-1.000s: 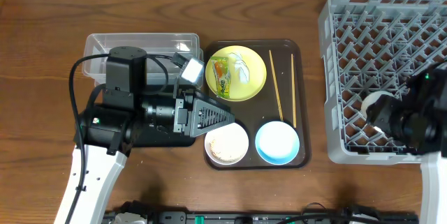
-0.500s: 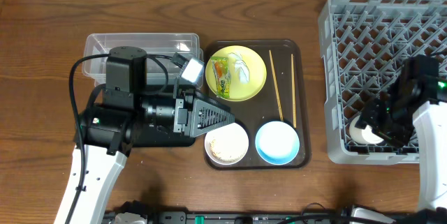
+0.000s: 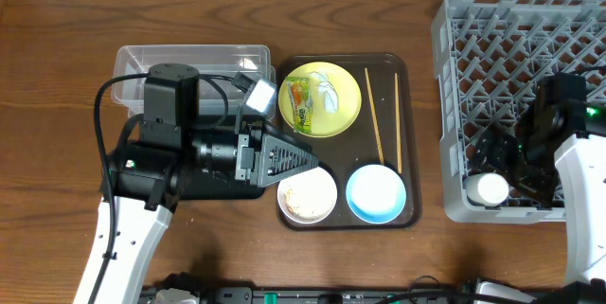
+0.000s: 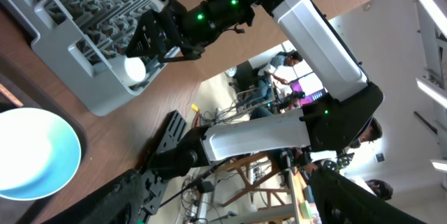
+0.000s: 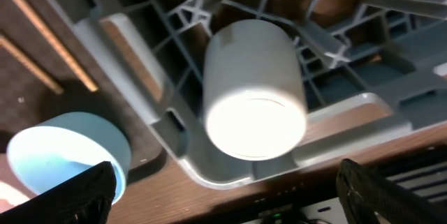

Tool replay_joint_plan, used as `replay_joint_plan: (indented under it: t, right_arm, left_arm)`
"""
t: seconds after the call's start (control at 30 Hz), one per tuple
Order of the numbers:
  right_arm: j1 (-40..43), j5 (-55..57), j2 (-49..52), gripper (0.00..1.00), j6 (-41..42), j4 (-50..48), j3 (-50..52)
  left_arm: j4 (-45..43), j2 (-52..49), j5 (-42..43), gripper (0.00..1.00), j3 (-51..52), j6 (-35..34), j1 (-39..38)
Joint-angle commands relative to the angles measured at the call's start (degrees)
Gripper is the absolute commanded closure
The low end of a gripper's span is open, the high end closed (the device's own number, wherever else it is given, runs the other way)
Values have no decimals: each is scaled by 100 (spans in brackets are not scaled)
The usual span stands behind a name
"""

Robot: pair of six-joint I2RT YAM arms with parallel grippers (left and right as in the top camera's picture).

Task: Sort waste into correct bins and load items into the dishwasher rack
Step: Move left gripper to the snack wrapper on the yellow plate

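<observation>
The white cup (image 3: 490,188) sits in the front-left corner cell of the grey dishwasher rack (image 3: 511,29); it also shows in the right wrist view (image 5: 255,88). My right gripper (image 3: 507,160) (image 5: 230,196) is open just above it, fingers wide apart and off the cup. My left gripper (image 3: 305,157) (image 4: 230,203) is open and empty, hovering over the left part of the brown tray. The yellow plate (image 3: 331,115) carries the green-and-yellow wrapper (image 3: 300,103) and white scraps. The white-pinkish bowl (image 3: 307,194) holds beige scraps. The light-blue bowl (image 3: 376,192) and two chopsticks (image 3: 374,126) lie beside them.
The brown serving tray (image 3: 398,67) holds the plate, bowls and chopsticks. The clear tub (image 3: 189,58) stands at the back left. The black tray (image 3: 213,188) is mostly hidden under my left arm. The rack fills the right side of the table.
My right gripper carried the white cup to the rack's front-left corner, lowered it and opened. The cup now rests in the rack. The left arm has not moved.
</observation>
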State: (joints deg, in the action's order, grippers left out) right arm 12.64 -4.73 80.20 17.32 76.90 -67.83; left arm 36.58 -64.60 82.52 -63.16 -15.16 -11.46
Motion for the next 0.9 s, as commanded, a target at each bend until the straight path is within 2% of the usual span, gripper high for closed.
replay_joint_plan:
  t: [0.0, 0.1, 0.23, 0.37, 0.47, 0.67, 0.87]
  right_arm:
    - [-122, -713, -330, 2, -284, -103, -225]
    - [-122, -1980, -728, 3, -839, -457, -251]
    - [-125, -3414, -1316, 4, -1032, -1069, -251]
    - [-219, -3838, -1799, 3, -1008, -1399, -251]
    - [-330, -3838, -2002, 3, -1010, -1384, -249]
    - [-612, -3792, -2083, 2, -1012, -1305, -249]
    - [-754, -3587, -2083, 1, -1012, -1261, -247]
  left_arm:
    - [22, 50, 26, 21, -120, 31, -9]
    - [55, 50, -446, 21, -120, -52, -22]
    - [111, 50, -1886, 21, -120, -433, -155]
    - [321, -33, -4133, 21, -122, -643, -337]
    - [389, -269, -5209, 27, -122, -658, -448]
    - [387, -1139, -5337, 32, -129, -658, -702]
    - [319, -1233, -5539, 32, -313, -627, -992]
